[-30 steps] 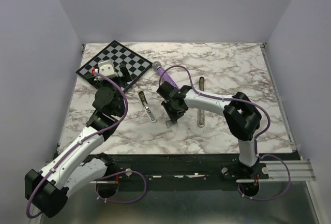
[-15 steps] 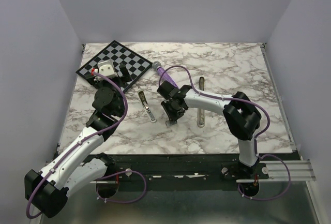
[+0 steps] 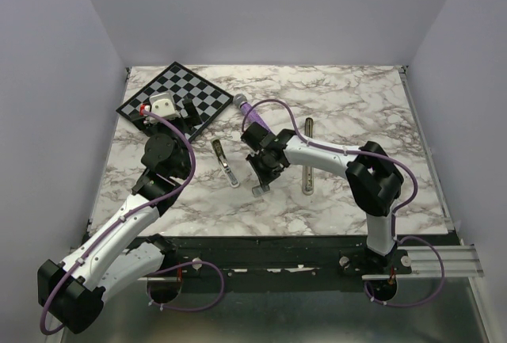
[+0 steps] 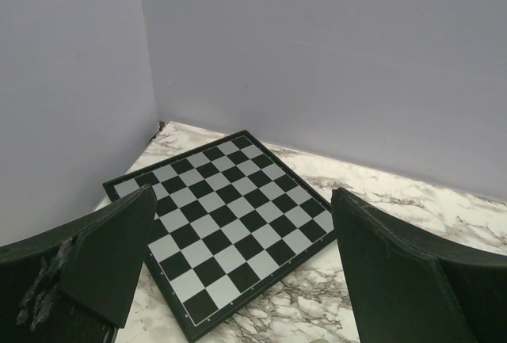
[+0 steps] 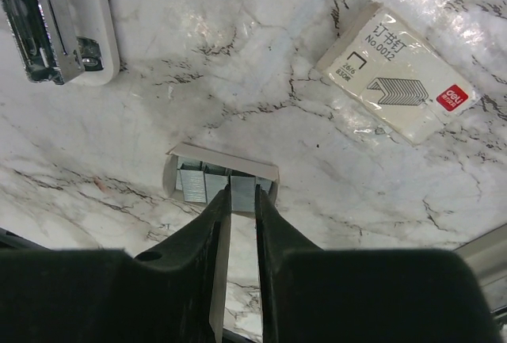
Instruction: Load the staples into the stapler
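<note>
In the right wrist view, a small cardboard tray (image 5: 222, 170) on the marble holds several silver staples blocks side by side. My right gripper (image 5: 242, 200) points down at it, its narrow jaws part open just over one staples block (image 5: 242, 186), which still sits in the tray. A stapler (image 5: 59, 18) with a white base and a bare metal channel lies at the upper left. From above, the right gripper (image 3: 261, 183) is between two long staplers (image 3: 225, 162) (image 3: 308, 161). My left gripper (image 4: 238, 280) hangs wide open and empty over the chessboard (image 4: 230, 224).
A cream staple box (image 5: 404, 74) with a printed label lies flat to the right of the tray. A purple-handled tool (image 3: 249, 109) lies behind the right arm. The chessboard (image 3: 174, 93) fills the back left corner. Grey walls close off the table on three sides.
The right jaws narrowed a little over one staples block, and the right wrist shifted slightly. The left arm has not moved.
</note>
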You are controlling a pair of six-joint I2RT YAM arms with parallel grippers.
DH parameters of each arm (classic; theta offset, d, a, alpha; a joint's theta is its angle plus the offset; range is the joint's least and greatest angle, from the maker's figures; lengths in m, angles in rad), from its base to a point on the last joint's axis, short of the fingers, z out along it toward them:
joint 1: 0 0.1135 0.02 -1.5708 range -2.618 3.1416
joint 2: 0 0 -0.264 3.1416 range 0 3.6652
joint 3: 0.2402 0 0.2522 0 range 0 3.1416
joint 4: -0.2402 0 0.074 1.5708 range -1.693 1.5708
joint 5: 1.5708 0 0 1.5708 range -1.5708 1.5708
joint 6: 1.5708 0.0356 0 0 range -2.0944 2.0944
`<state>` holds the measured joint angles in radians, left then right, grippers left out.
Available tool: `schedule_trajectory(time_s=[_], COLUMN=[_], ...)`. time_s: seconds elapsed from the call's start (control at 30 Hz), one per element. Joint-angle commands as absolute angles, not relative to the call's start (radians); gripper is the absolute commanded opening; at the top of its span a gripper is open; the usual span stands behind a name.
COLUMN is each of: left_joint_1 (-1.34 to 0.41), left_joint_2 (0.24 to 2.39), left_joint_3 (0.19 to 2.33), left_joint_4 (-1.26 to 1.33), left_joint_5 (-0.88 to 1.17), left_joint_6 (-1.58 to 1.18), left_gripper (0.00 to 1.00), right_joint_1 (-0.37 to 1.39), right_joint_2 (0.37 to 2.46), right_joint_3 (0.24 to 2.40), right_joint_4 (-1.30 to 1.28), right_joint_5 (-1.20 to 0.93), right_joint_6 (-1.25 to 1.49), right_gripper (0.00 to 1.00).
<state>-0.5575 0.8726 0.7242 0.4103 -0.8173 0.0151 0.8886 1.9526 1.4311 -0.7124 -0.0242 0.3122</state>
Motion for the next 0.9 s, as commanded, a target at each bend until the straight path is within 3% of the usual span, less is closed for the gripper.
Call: schedule_trajectory(time_s=[0.0,0.87], left_joint_1=[-0.554,-0.554], left_joint_2=[0.859,0.857], left_joint_3=[0.713,0.712], left_joint_4=[0.426,0.428], left_joint_5=[-0.799,-0.798], left_joint_6=[0.021,0.018], left_gripper=[0.99,0.99], right_joint_1=[0.893,0.893], right_joint_2=[1.953,2.014], right_joint_3=[1.440,1.422], right_joint_4=[-0.749,-0.718], right_joint_5=[0.031,0.018], right_joint_6=[0.304,0.307], right_gripper=[0.25,0.29])
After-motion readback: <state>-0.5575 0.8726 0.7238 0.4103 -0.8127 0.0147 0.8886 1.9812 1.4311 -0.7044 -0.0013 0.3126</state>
